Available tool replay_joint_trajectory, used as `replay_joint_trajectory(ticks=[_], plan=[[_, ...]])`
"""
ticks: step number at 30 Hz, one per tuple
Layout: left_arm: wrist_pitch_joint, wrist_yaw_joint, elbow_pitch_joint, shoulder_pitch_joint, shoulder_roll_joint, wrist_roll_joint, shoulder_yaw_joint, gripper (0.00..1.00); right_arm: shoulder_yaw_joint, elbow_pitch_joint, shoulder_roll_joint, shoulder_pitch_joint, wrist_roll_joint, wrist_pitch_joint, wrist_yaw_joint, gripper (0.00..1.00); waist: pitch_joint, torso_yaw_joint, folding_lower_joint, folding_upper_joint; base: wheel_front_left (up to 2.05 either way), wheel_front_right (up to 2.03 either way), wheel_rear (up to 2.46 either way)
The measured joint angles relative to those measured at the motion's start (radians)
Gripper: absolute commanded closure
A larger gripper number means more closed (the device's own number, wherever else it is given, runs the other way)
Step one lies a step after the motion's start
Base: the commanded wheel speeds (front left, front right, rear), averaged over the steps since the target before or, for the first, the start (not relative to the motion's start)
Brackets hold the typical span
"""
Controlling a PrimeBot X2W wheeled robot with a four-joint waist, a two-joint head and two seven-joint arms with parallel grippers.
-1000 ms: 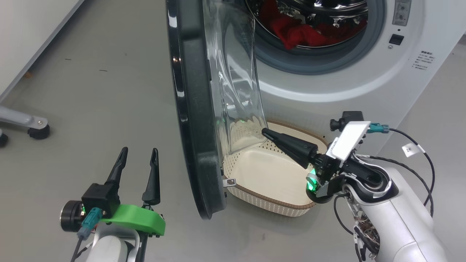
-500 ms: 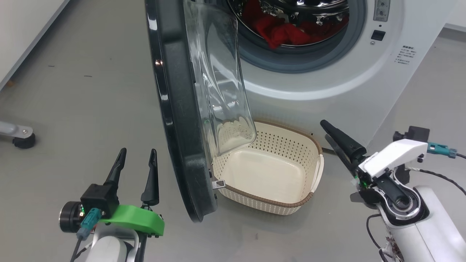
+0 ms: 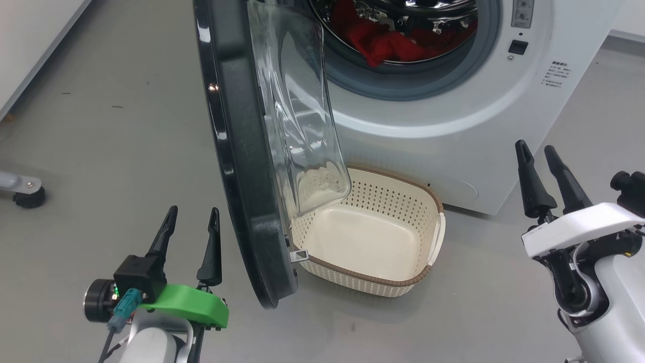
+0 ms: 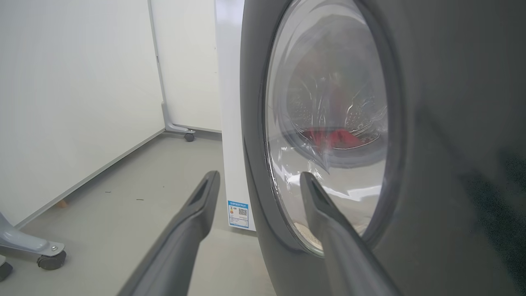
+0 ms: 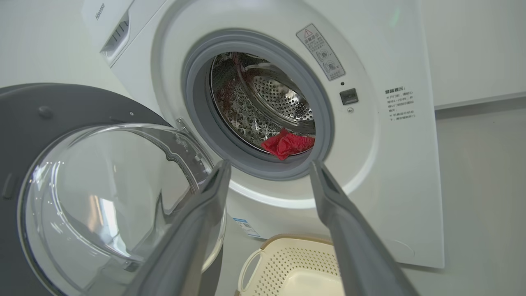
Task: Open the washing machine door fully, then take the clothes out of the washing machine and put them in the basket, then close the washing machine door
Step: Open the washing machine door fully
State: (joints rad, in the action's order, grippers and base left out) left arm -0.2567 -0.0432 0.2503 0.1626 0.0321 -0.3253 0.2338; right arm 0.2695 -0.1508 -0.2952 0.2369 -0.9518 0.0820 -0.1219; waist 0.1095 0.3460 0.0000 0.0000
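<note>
1. While the washing machine door [image 3: 237,151] stood swung out, edge-on to the washing machine [image 3: 453,116], the clothes [image 3: 388,43] lay at the drum's lower lip, not in the basket [image 3: 388,282].
2. The right claw [image 3: 535,149] was open and empty. The clothes lay ahead of it and to its left.
3. The left claw [image 3: 193,208], also open and empty, sat on the door's outer side, so the right arm was judged nearer.
4. The red heap ran side to side, with one fold pointing out of the mouth.

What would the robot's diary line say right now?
washing machine door: open | clothes: inside washing machine | basket: empty | left gripper: open, free | right gripper: open, free
</note>
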Motion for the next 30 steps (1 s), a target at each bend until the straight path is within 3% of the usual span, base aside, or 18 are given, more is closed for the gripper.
replay_joint_trajectory(ticks=[7,13,20,30], plan=[[0.000,0.002,0.012,0.000,0.000,0.000,0.008,0.00,0.039,-0.024,-0.053,0.000,0.288,0.220,0.001,0.00,-0.011,0.003,0.0000,0.0000,0.00,0.00,0.00],[0.000,0.004,0.023,0.000,0.001,0.000,0.015,0.00,0.065,-0.049,-0.042,-0.006,0.408,0.190,0.047,0.00,-0.023,0.009,0.0000,0.0000,0.00,0.00,0.00],[0.000,0.004,0.029,0.000,0.001,0.000,0.018,0.00,0.048,-0.064,0.035,-0.059,0.465,0.179,0.099,0.00,-0.030,0.011,0.0000,0.0000,0.00,0.00,0.00],[0.000,0.005,0.032,-0.004,0.001,0.000,0.020,0.00,0.033,-0.050,0.100,-0.109,0.553,0.179,0.109,0.00,-0.036,0.013,0.0000,0.0000,0.00,0.00,0.00]])
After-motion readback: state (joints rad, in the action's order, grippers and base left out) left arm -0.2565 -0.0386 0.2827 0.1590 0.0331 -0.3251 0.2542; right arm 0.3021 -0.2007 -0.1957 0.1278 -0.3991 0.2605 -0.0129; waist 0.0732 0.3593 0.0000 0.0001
